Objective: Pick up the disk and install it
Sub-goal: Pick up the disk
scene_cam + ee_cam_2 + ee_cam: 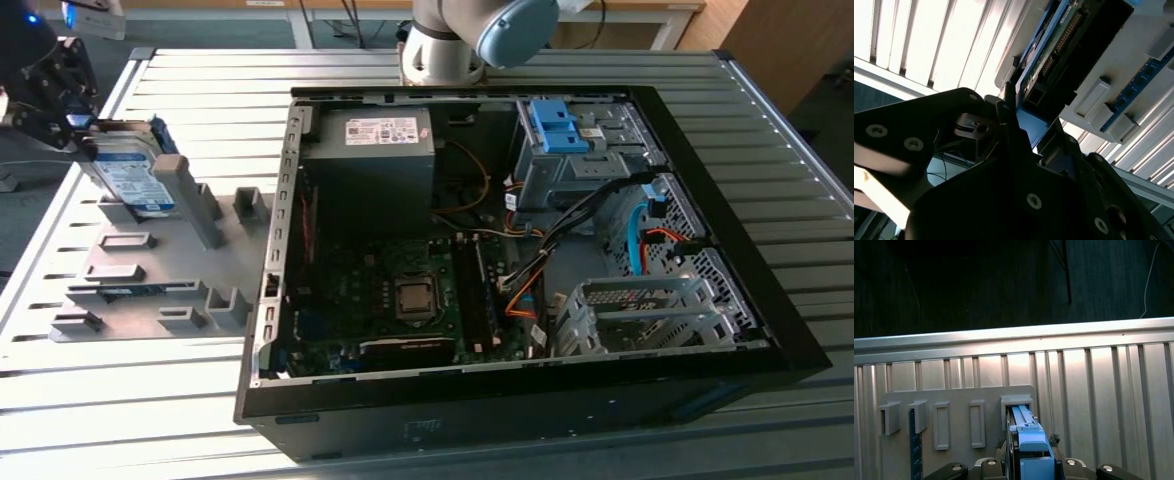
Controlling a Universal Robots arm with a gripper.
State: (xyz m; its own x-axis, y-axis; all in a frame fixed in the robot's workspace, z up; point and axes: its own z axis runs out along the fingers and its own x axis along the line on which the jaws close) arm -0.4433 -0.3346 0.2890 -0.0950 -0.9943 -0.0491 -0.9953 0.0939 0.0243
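You're at the pick-up step: nothing is installed yet. The silver hard drive in its bright blue plastic carrier frame stands on edge in a slot of the grey plastic holder plate. The plate lies on the slatted metal bench, just beside the open black computer case, on the exterior view's left of it.

Your tool sits at the drive's end farthest from the plate. In the first wrist view its black fingers appear pressed against the blue frame from both sides, pinching it. The far end of the drive is seated in the slot's mouth.

By my reading, freeing it calls for a straight pull along the slot walls, with no twist, since the frame fits the slot closely. Carrying it to the case then calls for clearance over the case's near wall before reaching the metal drive cages inside.
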